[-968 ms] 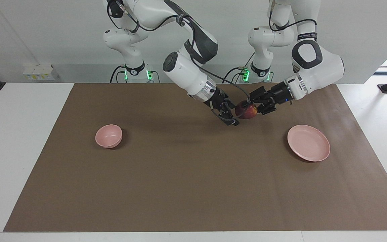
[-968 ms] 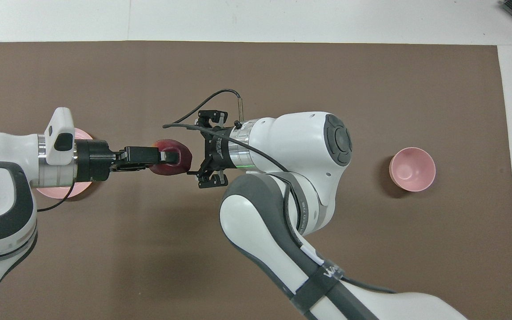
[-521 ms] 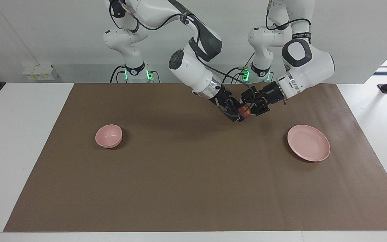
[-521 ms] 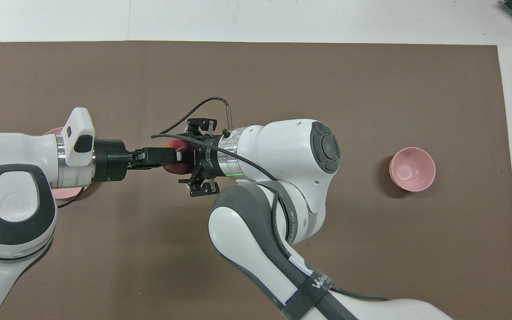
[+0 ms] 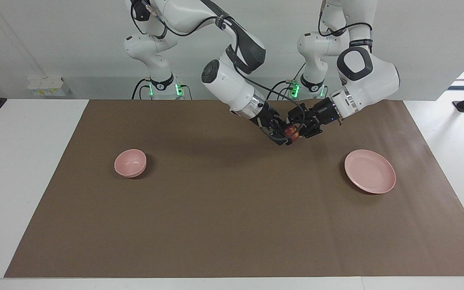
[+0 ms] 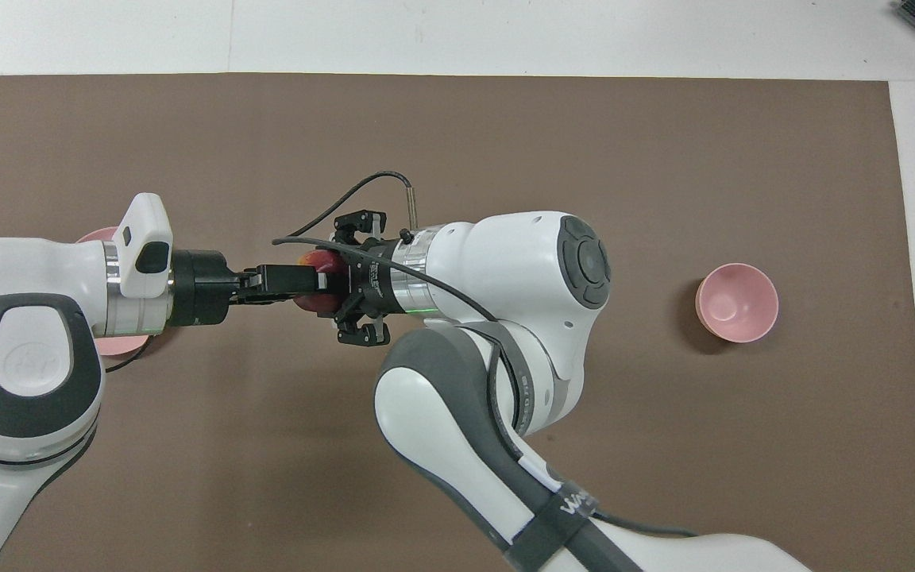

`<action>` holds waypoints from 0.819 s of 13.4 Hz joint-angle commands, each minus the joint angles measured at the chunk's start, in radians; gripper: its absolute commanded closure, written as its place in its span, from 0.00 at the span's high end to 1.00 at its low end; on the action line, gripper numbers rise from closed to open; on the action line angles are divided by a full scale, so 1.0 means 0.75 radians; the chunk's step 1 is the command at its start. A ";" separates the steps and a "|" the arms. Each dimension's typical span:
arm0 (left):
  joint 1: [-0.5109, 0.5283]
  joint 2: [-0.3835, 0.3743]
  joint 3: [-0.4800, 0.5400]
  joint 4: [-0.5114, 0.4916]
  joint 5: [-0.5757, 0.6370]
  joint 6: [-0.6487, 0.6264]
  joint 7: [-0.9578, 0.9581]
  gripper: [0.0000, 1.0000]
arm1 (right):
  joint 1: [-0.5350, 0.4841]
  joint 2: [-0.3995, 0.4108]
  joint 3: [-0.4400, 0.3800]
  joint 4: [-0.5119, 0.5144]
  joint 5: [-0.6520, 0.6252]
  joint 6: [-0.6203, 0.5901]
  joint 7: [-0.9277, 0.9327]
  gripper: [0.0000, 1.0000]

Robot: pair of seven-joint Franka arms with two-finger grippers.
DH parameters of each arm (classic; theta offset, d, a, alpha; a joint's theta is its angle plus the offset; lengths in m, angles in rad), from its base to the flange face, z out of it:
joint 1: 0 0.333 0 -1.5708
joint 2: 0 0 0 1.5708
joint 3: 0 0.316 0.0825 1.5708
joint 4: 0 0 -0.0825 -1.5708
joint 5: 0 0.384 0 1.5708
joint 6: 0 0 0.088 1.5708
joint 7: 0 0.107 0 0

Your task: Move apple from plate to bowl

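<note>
The dark red apple (image 5: 292, 131) hangs in the air over the brown mat, between the plate and the bowl. My left gripper (image 5: 301, 128) is shut on it from the plate's side. My right gripper (image 5: 284, 135) meets the apple from the bowl's side, right against it. In the overhead view only a sliver of the apple (image 6: 319, 260) shows between the left gripper (image 6: 306, 280) and the right gripper (image 6: 338, 278). The pale pink plate (image 5: 370, 177) lies bare toward the left arm's end. The small pink bowl (image 5: 130, 162) stands toward the right arm's end.
In the overhead view the left arm covers most of the plate (image 6: 120, 345), and the bowl (image 6: 737, 303) stands in the open. The brown mat (image 5: 232, 209) covers the table's middle, with white table at both ends.
The two grippers have come together: the right gripper closed in on the apple held by the left one. Over the last half second both arms barely moved.
</note>
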 commanded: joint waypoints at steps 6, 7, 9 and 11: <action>0.016 -0.005 0.004 0.094 0.117 -0.054 -0.174 0.99 | -0.018 -0.009 0.005 -0.012 0.020 -0.020 0.002 0.00; 0.020 -0.011 0.010 0.094 0.119 -0.058 -0.170 1.00 | -0.024 -0.014 0.005 -0.012 0.018 -0.038 0.000 0.00; 0.049 -0.015 0.012 0.094 0.164 -0.081 -0.167 1.00 | -0.046 -0.022 -0.001 -0.012 0.014 -0.081 -0.027 0.00; 0.080 -0.019 0.014 0.121 0.365 -0.142 -0.167 1.00 | -0.075 -0.026 -0.003 -0.012 0.012 -0.118 -0.074 0.00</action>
